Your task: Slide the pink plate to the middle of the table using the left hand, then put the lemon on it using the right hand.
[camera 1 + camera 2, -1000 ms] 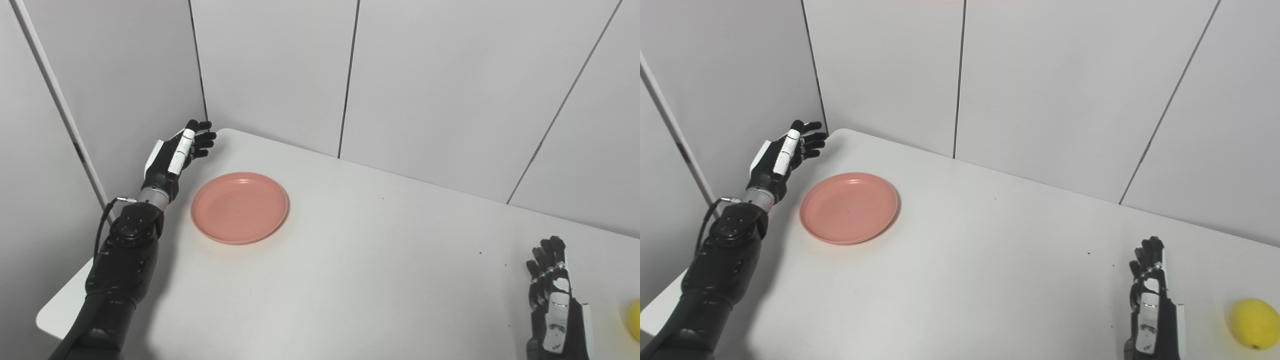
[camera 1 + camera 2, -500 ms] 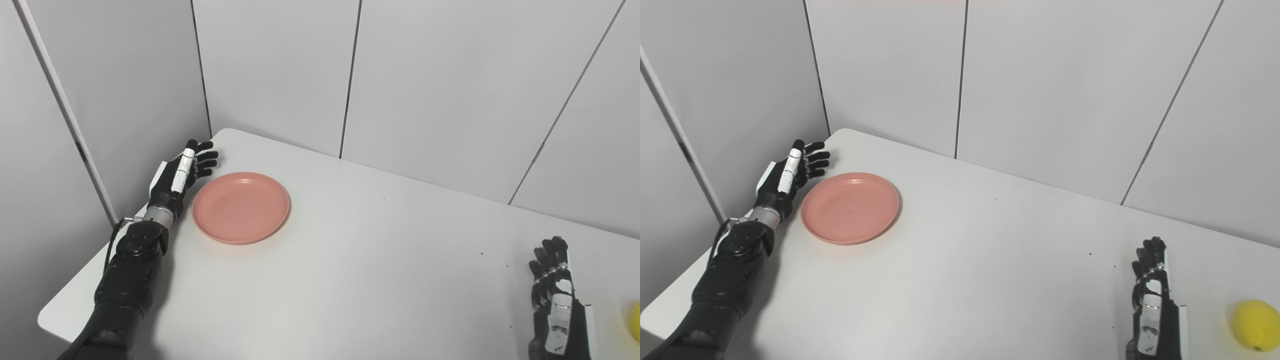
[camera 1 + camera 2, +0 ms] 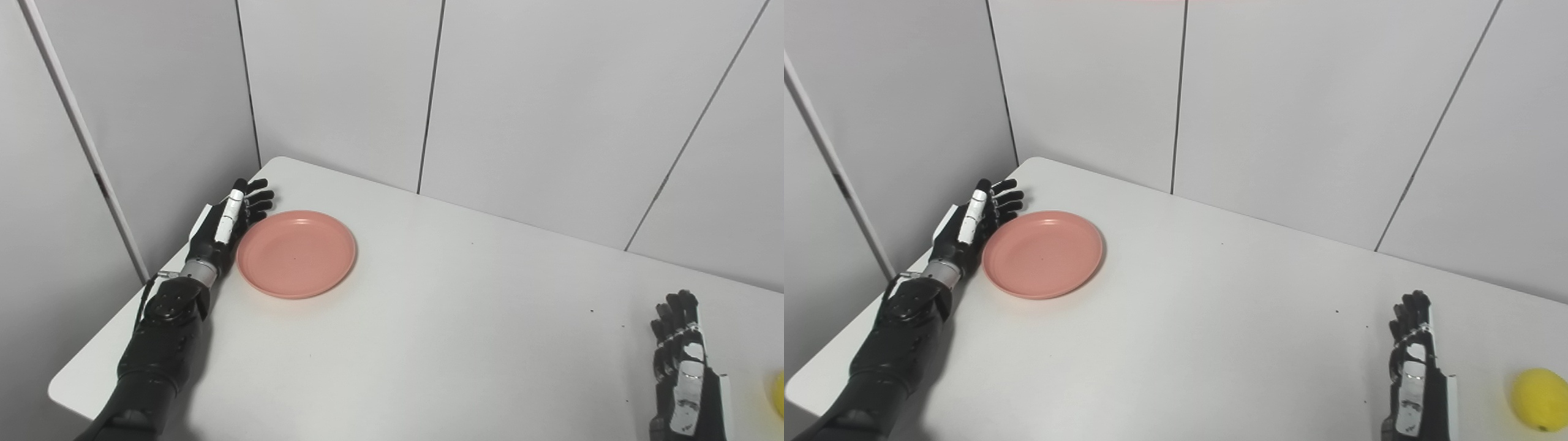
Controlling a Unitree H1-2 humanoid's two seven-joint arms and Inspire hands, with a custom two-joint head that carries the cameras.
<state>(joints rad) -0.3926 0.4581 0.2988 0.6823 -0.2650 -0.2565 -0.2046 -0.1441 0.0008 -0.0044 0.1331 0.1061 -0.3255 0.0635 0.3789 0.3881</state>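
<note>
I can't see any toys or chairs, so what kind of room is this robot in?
Probably a robot test booth or lab: plain grey wall panels close round a bare white table holding only a pink plate and a lemon.

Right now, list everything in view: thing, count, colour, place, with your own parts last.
round pink plastic plate: one, pink, empty, flat on the table's far left part.
yellow lemon: one, yellow, on the table near its right edge, close to the camera.
white table: one, white with rounded corners, filling the lower picture; a few dark specks near the right side.
grey wall panels: several, pale grey with dark seams, behind the table and along its left side.
left hand: one, black and white, open, fingers spread, right beside the plate's left rim; contact cannot be told.
right hand: one, black and white, open, low at the table's near right, left of the lemon and apart from it.
</note>
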